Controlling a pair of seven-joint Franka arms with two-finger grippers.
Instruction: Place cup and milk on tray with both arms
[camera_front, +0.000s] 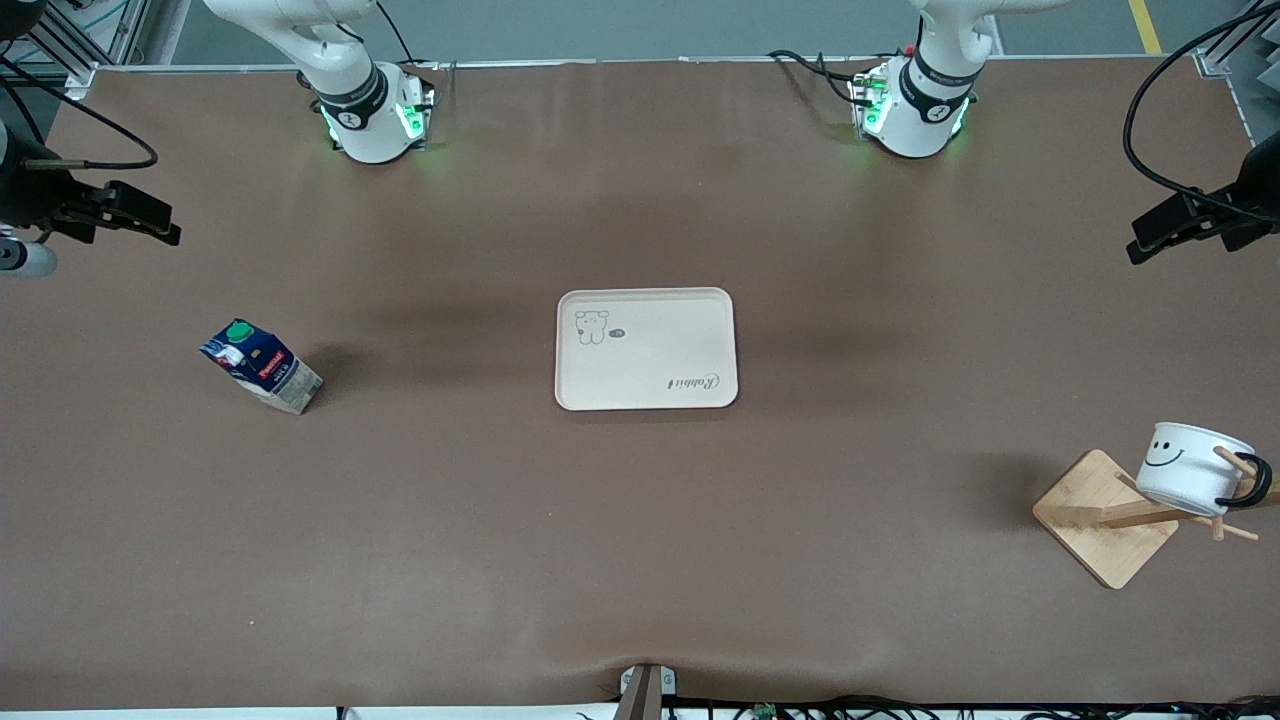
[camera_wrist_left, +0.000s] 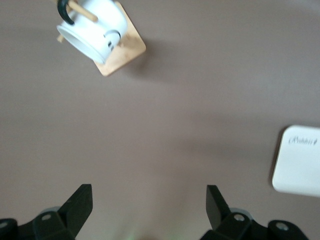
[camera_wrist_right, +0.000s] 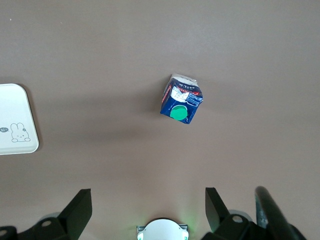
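The cream tray (camera_front: 646, 348) lies flat mid-table, with nothing on it; an edge of it shows in both wrist views (camera_wrist_left: 300, 160) (camera_wrist_right: 15, 120). The dark-blue milk (camera_front: 260, 365) (camera_wrist_right: 181, 100) with a green cap stands toward the right arm's end of the table. The white smiley cup (camera_front: 1190, 465) (camera_wrist_left: 97, 27) hangs on a wooden rack peg toward the left arm's end, nearer to the front camera than the tray. My left gripper (camera_front: 1150, 240) (camera_wrist_left: 149, 200) hovers high over bare table, open and holding nothing. My right gripper (camera_front: 150, 222) (camera_wrist_right: 148, 202) is likewise high, open and holding nothing.
The rack's square wooden base (camera_front: 1105, 515) (camera_wrist_left: 122, 50) stands under the cup. Both green-lit arm bases (camera_front: 375, 115) (camera_front: 915, 110) stand at the table's edge farthest from the front camera. Cables run along the nearest edge. Brown table surface spreads all round the tray.
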